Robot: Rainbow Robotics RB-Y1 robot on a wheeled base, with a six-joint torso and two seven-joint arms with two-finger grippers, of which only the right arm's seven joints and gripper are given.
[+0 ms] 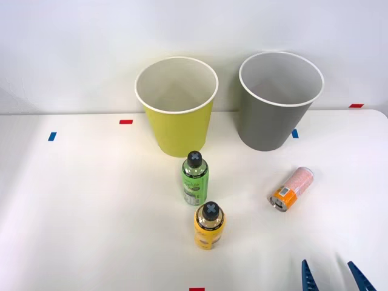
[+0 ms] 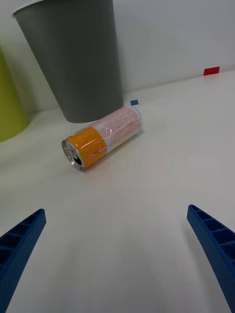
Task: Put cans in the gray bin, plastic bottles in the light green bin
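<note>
White table [image 1: 91,212], front view: the green bin [image 1: 177,121] and gray bin [image 1: 280,115] stand upright side by side at the far edge, both with nothing visible inside. Near the middle stand two black-capped bottles, the green-labelled one [image 1: 194,179] behind the yellow-labelled one [image 1: 209,227]. The can [image 1: 291,188] lies on its side in front of the gray bin, orange end toward the robot. The right gripper [image 1: 335,277] enters at the near right corner with its blue fingers spread and nothing between them; the can lies ahead of it and slightly toward the robot's left, well apart.

Wrist view: the can [image 2: 103,138] rests on the table just in front of the gray bin [image 2: 78,58], lying oblique to the line between the two open fingers [image 2: 215,244]. The green bin's wall [image 2: 10,102] shows at one edge.

Judged step: reaching for the can, none of the three items yet sorted. For a sound grasp, the wrist should turn so the fingers close across the can's round body near its middle, not along its length, and descend low enough to straddle it, since a lying can may roll if nudged by one finger first.
</note>
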